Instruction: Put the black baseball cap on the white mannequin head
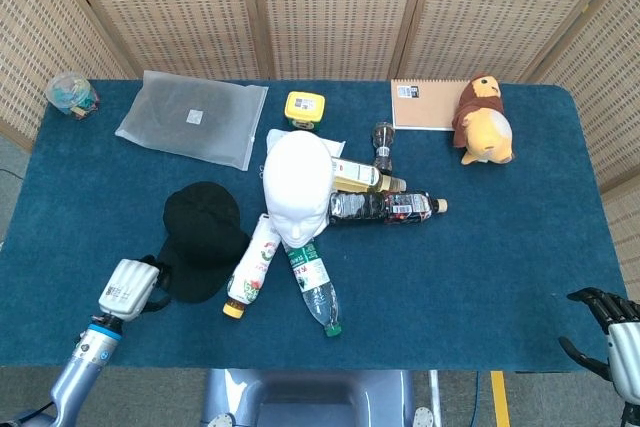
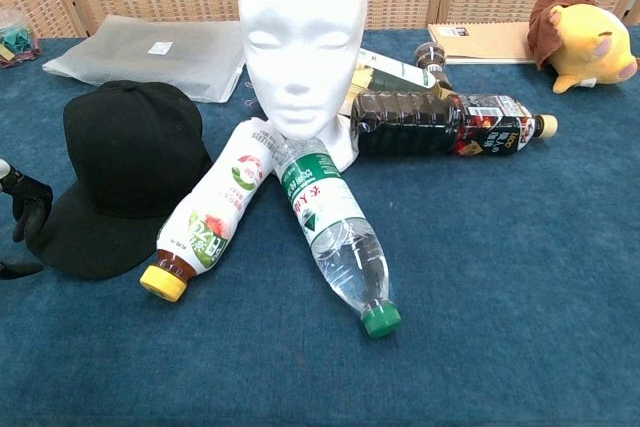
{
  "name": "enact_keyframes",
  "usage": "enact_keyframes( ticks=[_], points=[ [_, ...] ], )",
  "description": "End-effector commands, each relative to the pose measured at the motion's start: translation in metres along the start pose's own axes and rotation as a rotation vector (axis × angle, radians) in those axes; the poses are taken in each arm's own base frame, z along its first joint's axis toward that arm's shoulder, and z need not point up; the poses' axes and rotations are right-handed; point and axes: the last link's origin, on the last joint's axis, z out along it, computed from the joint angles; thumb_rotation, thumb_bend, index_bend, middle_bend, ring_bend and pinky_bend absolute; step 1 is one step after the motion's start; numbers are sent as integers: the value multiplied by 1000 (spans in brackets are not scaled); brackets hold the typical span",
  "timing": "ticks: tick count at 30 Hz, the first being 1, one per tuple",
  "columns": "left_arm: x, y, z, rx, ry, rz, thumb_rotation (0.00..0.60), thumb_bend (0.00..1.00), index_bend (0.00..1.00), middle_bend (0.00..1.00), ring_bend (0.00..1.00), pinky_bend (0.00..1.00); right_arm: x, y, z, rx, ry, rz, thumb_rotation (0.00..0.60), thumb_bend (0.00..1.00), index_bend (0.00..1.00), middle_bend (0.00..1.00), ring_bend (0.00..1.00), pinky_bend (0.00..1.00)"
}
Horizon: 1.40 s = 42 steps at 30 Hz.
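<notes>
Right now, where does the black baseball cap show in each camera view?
Head view: black baseball cap lies left of centre, brim toward the left hand.
Chest view: cap at left, brim toward the near edge.
Shared landmark: white mannequin head, to the cap's right in both.

The left hand (image 1: 127, 288) sits at the near left of the table (image 1: 500, 277), and just to its right, touching or almost touching its fingers (image 2: 25, 209), lies the cap (image 1: 201, 238), brim end toward the hand. Further right of the cap stands the mannequin head (image 1: 298, 185), with two bottles (image 1: 252, 265) fanning out in front of it, more bottles lying to its right, and a flat bag (image 1: 192, 118) behind the cap. Way across from that hand, the right hand (image 1: 607, 335) hangs off the near right corner, with the plush toy (image 1: 484, 132) and a notebook (image 1: 425, 104) far behind it.
</notes>
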Motion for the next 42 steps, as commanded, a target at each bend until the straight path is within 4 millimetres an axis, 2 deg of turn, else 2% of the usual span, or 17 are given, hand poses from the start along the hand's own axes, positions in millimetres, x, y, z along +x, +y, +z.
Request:
enact_keyframes(
  ticks=[1, 17, 24, 30, 33, 38, 42],
  points=[
    [-2, 0, 0, 0, -5, 0, 600, 139, 633, 647, 462, 685, 0, 0, 0, -2, 0, 0, 600, 172, 330, 342, 357, 379],
    [-10, 4, 14, -1, 34, 15, 600, 140, 633, 647, 460, 686, 2, 2, -3, -15, 10, -4, 600, 174, 330, 342, 357, 378],
    [-1, 16, 27, -27, 123, -44, 600, 150, 633, 632, 451, 685, 4, 2, -4, -17, 20, -6, 600, 173, 330, 342, 357, 368],
    [15, 29, 47, -68, 202, -70, 600, 155, 632, 566, 407, 644, 4, 4, -6, -25, 25, -6, 600, 173, 330, 342, 357, 368],
    [30, 40, 71, -79, 251, -90, 600, 157, 625, 547, 395, 629, 6, 6, -8, -30, 37, -6, 600, 174, 330, 342, 357, 368],
    [41, 50, 94, -61, 269, -133, 600, 156, 560, 509, 369, 572, 8, 8, -9, -37, 44, -5, 600, 174, 330, 342, 357, 368],
    [45, 53, 113, -33, 261, -147, 600, 156, 492, 481, 335, 477, 8, 10, -10, -44, 45, -5, 600, 173, 330, 342, 357, 368]
  ],
)
